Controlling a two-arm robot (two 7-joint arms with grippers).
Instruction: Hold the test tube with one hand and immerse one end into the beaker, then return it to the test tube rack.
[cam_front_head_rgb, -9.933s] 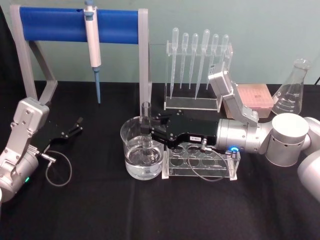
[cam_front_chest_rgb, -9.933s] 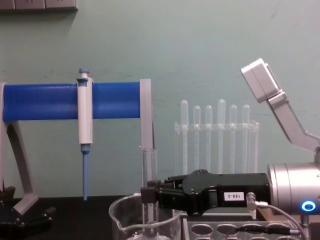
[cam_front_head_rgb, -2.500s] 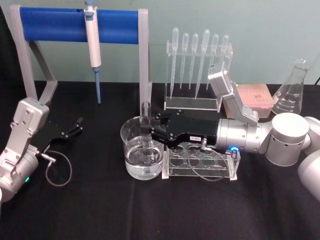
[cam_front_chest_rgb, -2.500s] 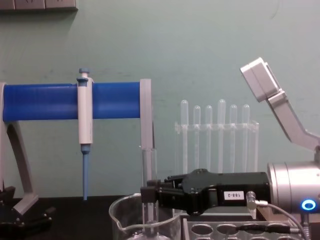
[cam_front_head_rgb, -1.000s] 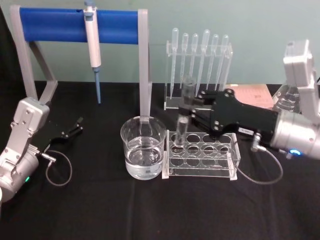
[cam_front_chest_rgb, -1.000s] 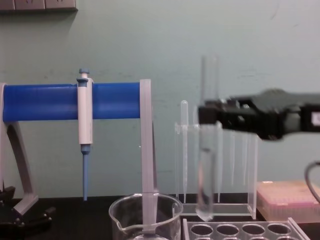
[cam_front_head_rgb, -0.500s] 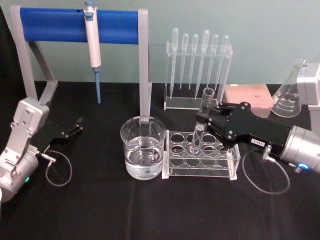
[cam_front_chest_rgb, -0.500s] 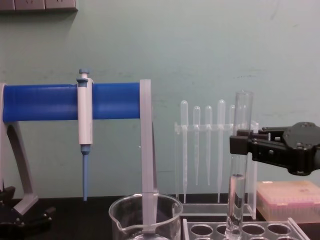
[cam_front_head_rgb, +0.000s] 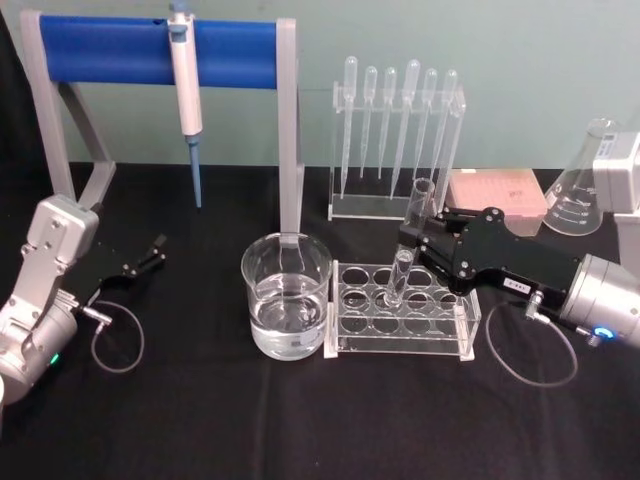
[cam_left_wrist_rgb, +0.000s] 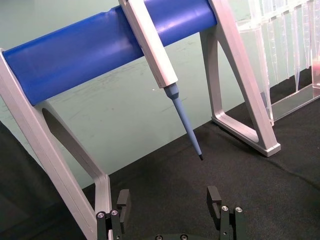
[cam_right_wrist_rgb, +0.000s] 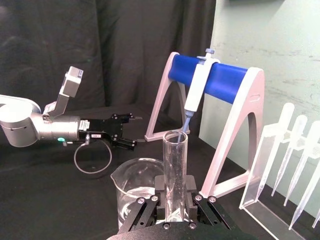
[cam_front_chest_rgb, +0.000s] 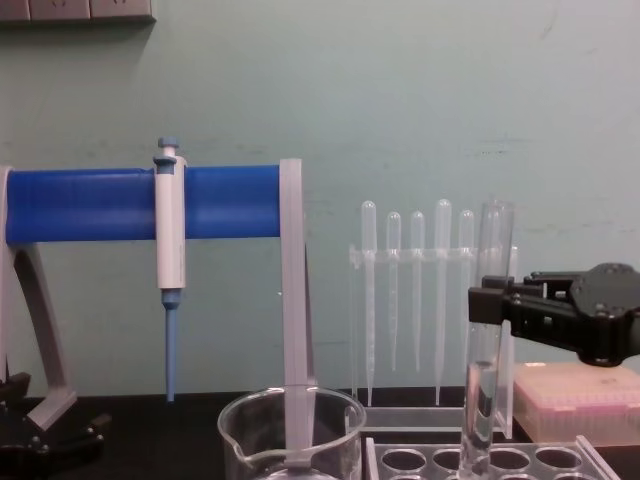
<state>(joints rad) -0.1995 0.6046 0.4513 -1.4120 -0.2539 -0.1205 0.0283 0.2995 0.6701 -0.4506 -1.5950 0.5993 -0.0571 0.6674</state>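
Observation:
The test tube (cam_front_head_rgb: 401, 272) leans slightly, its open top away from me and its round end just over a hole of the clear tube rack (cam_front_head_rgb: 400, 346). My right gripper (cam_front_head_rgb: 409, 241) comes in from the right and is shut on the test tube's middle. The right wrist view looks along the test tube (cam_right_wrist_rgb: 175, 165) held between the pads. From the chest, the test tube (cam_front_chest_rgb: 490, 250) stands upright in the right gripper (cam_front_chest_rgb: 487, 305). The beaker (cam_front_head_rgb: 286, 300), part full of clear liquid, stands just left of the rack. My left gripper (cam_front_head_rgb: 154, 250) rests open at the far left.
A blue-barred stand (cam_front_head_rgb: 150, 50) holds a white-and-blue pipettor (cam_front_head_rgb: 185, 80) at the back left. A rack of plastic pipettes (cam_front_head_rgb: 395, 130), a pink tip box (cam_front_head_rgb: 497, 190) and a conical flask (cam_front_head_rgb: 585, 180) stand behind. A cable loop (cam_front_head_rgb: 118, 345) lies by the left arm.
The right gripper lifted the test tube out of the beaker, carried it right over the rack and lowered it; in the last half second it sank a little closer to a hole.

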